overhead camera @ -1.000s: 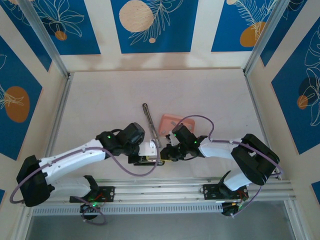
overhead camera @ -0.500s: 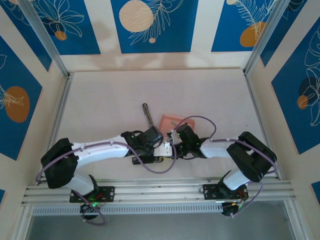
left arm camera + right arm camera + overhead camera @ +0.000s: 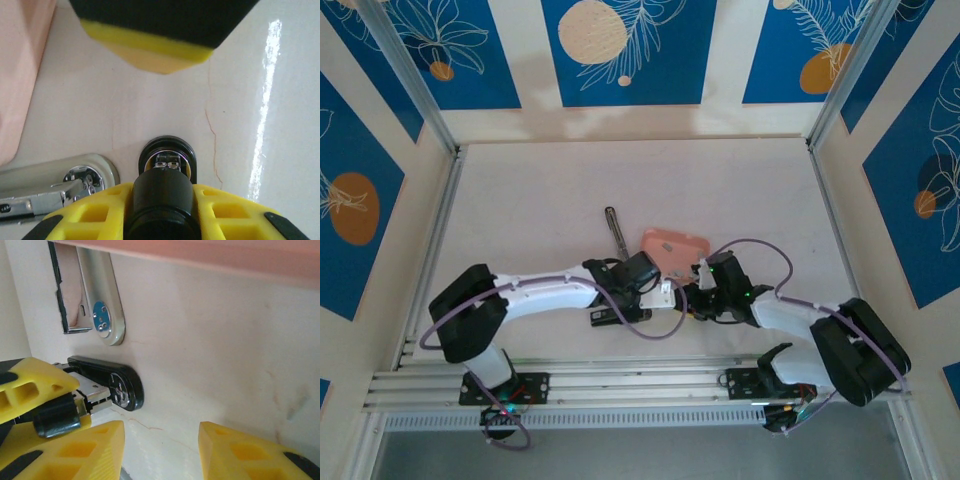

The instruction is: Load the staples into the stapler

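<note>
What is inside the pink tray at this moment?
From above, the tray floor looks pink with a few small grey bits on it. These are likely staples. Its near edge is covered by the right arm.

No text, label, brand, number or sign can be read in any of the views.
</note>
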Controlling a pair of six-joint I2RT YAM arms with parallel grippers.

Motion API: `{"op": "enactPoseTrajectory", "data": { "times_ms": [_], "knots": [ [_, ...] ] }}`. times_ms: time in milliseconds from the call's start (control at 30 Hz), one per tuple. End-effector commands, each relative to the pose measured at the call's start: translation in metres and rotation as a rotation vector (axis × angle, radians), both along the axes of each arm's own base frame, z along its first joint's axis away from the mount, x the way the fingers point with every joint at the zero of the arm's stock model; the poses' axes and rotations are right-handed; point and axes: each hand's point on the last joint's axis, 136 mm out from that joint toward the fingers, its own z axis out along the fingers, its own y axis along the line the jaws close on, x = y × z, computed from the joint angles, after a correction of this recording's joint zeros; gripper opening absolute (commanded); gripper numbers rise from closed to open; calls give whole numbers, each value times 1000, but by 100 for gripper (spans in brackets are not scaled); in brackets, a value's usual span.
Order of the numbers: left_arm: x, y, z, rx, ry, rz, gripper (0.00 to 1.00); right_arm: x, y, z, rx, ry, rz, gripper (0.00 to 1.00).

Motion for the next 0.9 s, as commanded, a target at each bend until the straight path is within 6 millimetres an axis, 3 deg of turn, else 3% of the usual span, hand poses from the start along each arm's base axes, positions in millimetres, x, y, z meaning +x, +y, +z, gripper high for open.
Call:
{"op": "enactPoseTrajectory", "data": {
  "times_ms": [0,267,433,567,667,867],
  "knots": [
    [-1,-12,-10,12,38,-2,19,-8,-13,-2,-43,12,-1,44],
    [-7,-5,-38,135,93,-22,18,-6,-22,9,-43,-21,-22,45],
    [-6,-5,-35,135,84,-17,18,-6,-23,10,-42,-21,-25,45],
    [1,-10,-13,60,54,38,18,-2,-21,19,-39,-37,-23,45],
    [12,-10,16,-39,32,134,18,2,-20,28,-52,-57,-10,45],
    [29,14,80,-295,33,300,18,14,-18,50,-105,-122,24,46]
  ]
}}
